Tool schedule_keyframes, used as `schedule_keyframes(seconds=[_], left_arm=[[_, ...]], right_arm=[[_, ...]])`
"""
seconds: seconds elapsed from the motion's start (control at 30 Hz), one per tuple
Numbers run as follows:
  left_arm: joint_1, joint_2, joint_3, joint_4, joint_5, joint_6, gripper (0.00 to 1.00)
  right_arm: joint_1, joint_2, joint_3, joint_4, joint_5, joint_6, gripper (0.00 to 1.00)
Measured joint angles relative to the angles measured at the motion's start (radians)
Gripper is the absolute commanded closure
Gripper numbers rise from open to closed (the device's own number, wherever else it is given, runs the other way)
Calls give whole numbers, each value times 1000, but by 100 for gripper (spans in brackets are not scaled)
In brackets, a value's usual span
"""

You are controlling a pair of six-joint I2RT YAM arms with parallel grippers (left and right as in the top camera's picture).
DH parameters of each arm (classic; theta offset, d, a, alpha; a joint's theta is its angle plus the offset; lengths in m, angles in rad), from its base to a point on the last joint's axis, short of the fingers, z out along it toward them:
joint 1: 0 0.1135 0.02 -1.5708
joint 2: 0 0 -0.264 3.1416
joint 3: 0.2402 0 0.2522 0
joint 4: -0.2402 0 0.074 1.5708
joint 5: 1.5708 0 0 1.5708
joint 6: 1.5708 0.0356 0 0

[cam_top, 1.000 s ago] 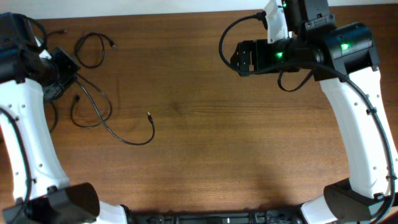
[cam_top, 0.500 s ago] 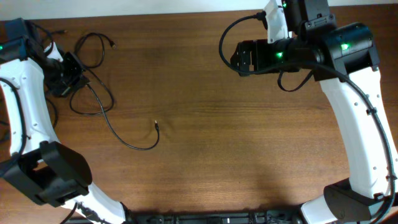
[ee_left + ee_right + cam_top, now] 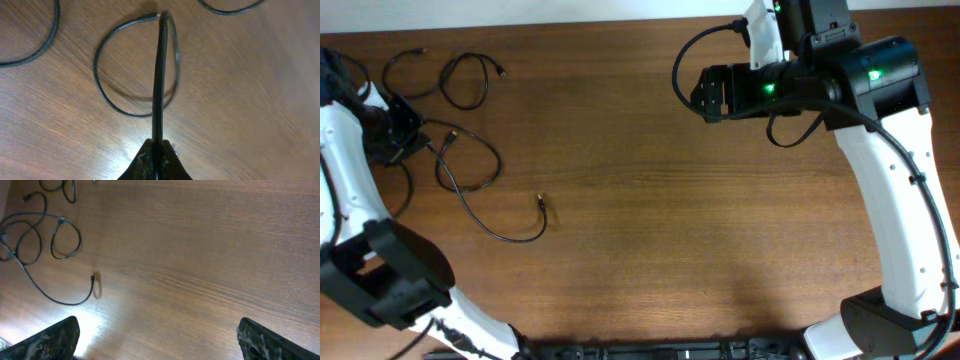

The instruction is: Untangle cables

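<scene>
Thin black cables [image 3: 470, 170] lie as loose loops at the table's far left. One strand runs from my left gripper [image 3: 398, 140] into a loop and ends in a plug tip [image 3: 539, 201]. A separate looped cable [image 3: 466, 80] lies further back. In the left wrist view my left gripper [image 3: 159, 157] is shut on a cable strand [image 3: 160, 75] that rises over a loop on the wood. My right gripper [image 3: 712, 92] is open and empty, high over the back right; in its wrist view [image 3: 157, 335] the cables [image 3: 55, 240] lie far to the left.
The brown wooden table [image 3: 650, 220] has its back edge at the top of the overhead view. The thicker black wire [image 3: 695, 50] of the right arm loops beside the right gripper. The left arm's base stands at the front left.
My left gripper has pulled its cable strand left toward the table's left edge. The long strand and its plug tip slid left with it. The right arm has not moved.
</scene>
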Motion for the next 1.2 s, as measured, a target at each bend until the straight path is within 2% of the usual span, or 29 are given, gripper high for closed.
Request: schedule_keyframes(seconds=[0.13, 0.17, 0.23, 0.3, 0.4, 0.43, 0.47, 0.57, 0.6, 0.63, 0.83, 1.07, 1.2], left_arm=[[0, 95, 0, 14, -31, 3, 92], [0, 108, 0, 25, -34, 3, 86], [0, 117, 0, 28, -45, 5, 83], [0, 128, 0, 29, -65, 6, 73], [0, 169, 0, 22, -80, 9, 70], [0, 179, 0, 21, -82, 10, 72], [0, 181, 0, 21, -85, 9, 79], [0, 181, 0, 22, -151, 3, 81], [0, 181, 0, 23, -187, -6, 87], [0, 181, -5, 28, -233, -22, 99], [0, 182, -150, 153, -299, -52, 100], [0, 182, -170, 217, -299, -52, 100], [0, 182, -292, 340, -314, -55, 98]], right_arm=[[0, 0, 0, 0, 0, 0, 2], [0, 0, 0, 0, 0, 0, 2], [0, 0, 0, 0, 0, 0, 2], [0, 0, 0, 0, 0, 0, 2], [0, 0, 0, 0, 0, 0, 2], [0, 0, 0, 0, 0, 0, 2], [0, 0, 0, 0, 0, 0, 2], [0, 0, 0, 0, 0, 0, 2], [0, 0, 0, 0, 0, 0, 2], [0, 0, 0, 0, 0, 0, 2], [0, 0, 0, 0, 0, -1, 2], [0, 0, 0, 0, 0, -1, 1], [0, 0, 0, 1, 0, 0, 2]])
